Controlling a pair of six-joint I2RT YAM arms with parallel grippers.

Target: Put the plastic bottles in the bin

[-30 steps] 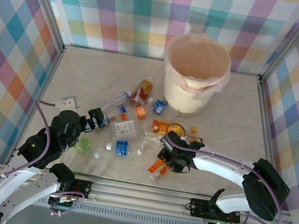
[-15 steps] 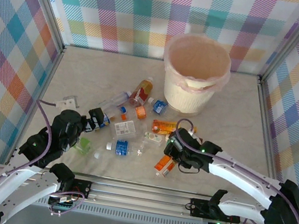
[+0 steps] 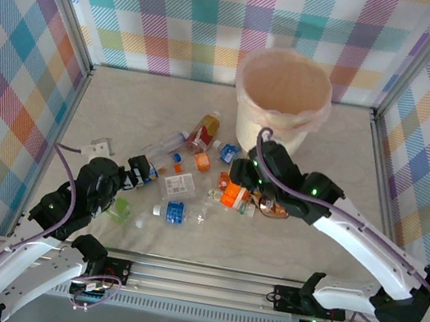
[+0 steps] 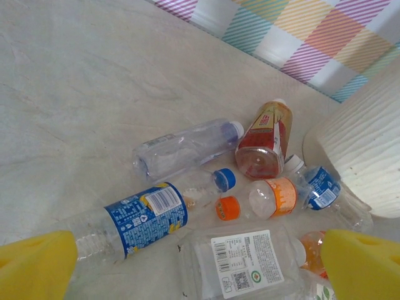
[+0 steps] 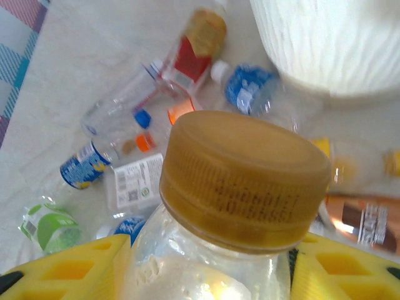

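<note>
1. Right gripper [image 5: 206,269]: my 2 yellow fingers [image 5: 69,272] are closed partway on 1 clear bottle [image 5: 244,181] with a tan ribbed cap. The bottle sits between the fingers with its cap toward the wrist camera. From above, its label is orange, and it is held clear of the table [image 3: 124,112], just in front of the bin [image 3: 272,142] and below its rim, not over the opening.

2. Left gripper [image 4: 200,265]: the jaws stand fully apart and grip nothing. The 2 yellow fingertips [image 4: 37,265] sit at the lower corners of the wrist view, well above the scattered plastic bottles [image 3: 188,173].

3. Items below the left gripper:
- 1 flat clear bottle with a white printed label [image 4: 244,259], between the fingertips.
- 1 blue-labelled bottle [image 4: 140,219] with a blue cap, lying on its side.
- 1 loose orange cap [image 4: 228,208], just beside it.
- 1 unlabelled clear bottle [image 4: 184,147], farther out.
- 1 red-labelled bottle [image 4: 265,140], lying with its neck pointing away.
- 1 orange-banded bottle [image 4: 275,197] and 1 crushed blue-labelled bottle [image 4: 322,187], near the bin's cream ribbed wall.

4. A green-labelled bottle [image 3: 117,209] lies at the left gripper's near side.

5. Bin: upright at the far right of the table, with a pinkish liner over its rim.
</note>
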